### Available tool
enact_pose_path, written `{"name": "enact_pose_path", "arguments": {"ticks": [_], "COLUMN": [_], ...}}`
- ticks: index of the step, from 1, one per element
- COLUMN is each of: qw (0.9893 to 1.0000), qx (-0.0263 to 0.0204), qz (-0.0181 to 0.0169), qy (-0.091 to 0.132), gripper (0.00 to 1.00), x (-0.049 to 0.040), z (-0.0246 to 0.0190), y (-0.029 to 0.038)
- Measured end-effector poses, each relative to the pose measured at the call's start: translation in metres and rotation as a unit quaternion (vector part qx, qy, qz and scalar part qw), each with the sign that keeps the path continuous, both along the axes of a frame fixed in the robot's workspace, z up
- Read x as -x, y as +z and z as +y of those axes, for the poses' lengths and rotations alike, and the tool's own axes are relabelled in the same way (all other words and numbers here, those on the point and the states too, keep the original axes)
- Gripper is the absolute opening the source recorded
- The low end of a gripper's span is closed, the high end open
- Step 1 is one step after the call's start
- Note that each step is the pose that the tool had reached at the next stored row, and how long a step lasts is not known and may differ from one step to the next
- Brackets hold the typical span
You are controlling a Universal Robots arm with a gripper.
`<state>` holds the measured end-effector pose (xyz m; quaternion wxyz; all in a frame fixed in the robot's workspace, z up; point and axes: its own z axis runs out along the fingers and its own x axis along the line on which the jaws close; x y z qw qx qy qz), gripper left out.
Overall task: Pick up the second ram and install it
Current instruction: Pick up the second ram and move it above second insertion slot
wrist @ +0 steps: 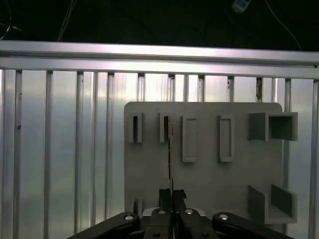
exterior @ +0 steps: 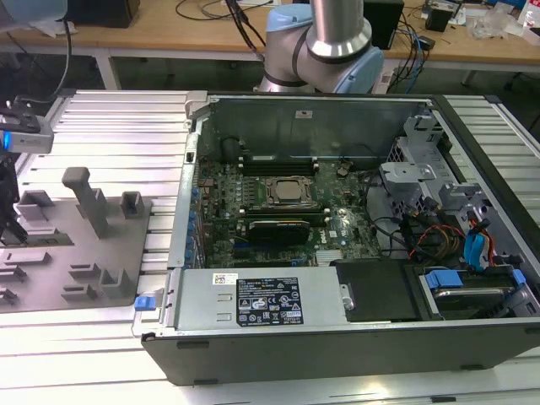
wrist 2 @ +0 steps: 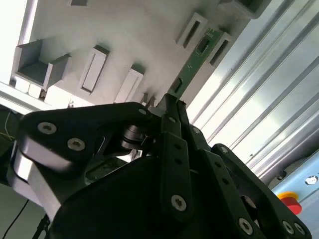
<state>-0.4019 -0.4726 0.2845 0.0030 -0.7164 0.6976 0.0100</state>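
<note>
Over grey fixture (wrist: 209, 184) | gripper (wrist 2: 172, 101) clamped on second ram (wrist 2: 197, 59) | board juts beyond its tips

The ribbed table (wrist: 75, 149) is bright bare aluminium. The holder tray (exterior: 51, 278), at nine o'clock from the computer case (exterior: 312, 126), is matt grey plastic; the case is dull sheet metal. The gripper (wrist 2: 172, 102) is matt black with shiny screw heads, and the second ram (wrist 2: 197, 57) is a satin green circuit board.
</note>
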Motion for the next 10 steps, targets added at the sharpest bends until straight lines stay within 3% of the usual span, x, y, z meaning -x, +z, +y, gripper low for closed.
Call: {"name": "enact_pose_path", "arguments": {"ticks": [3, 6, 10], "qw": [1.0, 1.0, 1.0], "qx": [0.0, 0.0, 0.0], "qz": [0.0, 0.0, 0.0], "qy": [0.0, 0.0, 0.0], "gripper": [0.13, 0.13, 0.13], "x": [0.0, 0.0, 0.0], "z": [0.0, 0.0, 0.0014], "y": [0.012, 0.0367, 0.0496]}}
